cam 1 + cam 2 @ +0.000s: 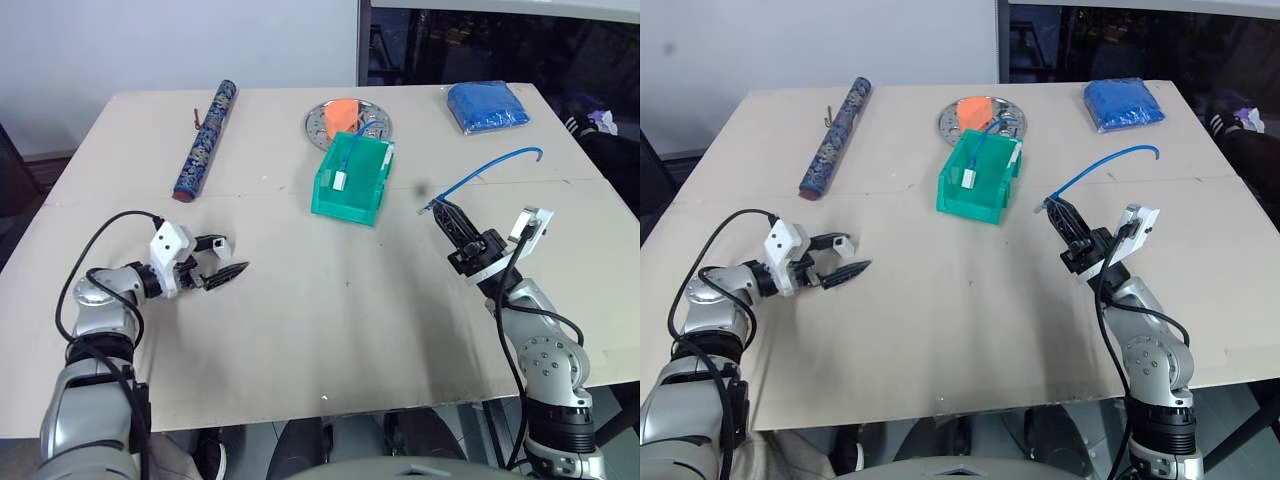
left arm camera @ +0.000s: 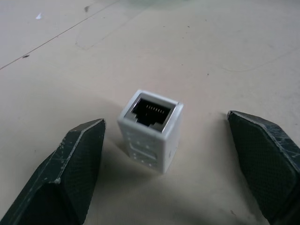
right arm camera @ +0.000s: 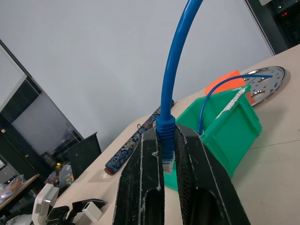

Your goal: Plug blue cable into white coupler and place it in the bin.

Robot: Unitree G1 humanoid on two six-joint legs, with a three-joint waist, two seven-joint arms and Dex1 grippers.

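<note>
At my far left, my left gripper (image 1: 222, 261) hovered low over the tan cardboard-covered table (image 1: 300, 330), its two black fingers spread wide. Between them stood the white coupler (image 2: 150, 130), a tiny white plastic block resting on the table with its dark socket facing up toward my wrist camera; neither finger touched it, so I judged it was not yet gripped.

Further back on the left lay a long dark blue patterned roll (image 1: 205, 140). At the middle of the table sat the bin (image 1: 352, 180), a small translucent green plastic box with a sloped front, already holding another thin blue cable with a small white piece on it. Just behind it was a round silver plate (image 1: 372, 122) with an orange piece on it.

To the right, my right gripper (image 1: 447, 220) was clamped tight on the blue cable (image 1: 490, 165), a short, thin, bright blue network cable, pinching it just behind its clear plug, the rest arching up and away in the air. A folded blue cloth bundle (image 1: 487, 106) lay at the far right corner.

So the cable was in hand, but the coupler remained ungrasped, the plugging undone, and this pair had yet to reach the bin.
</note>
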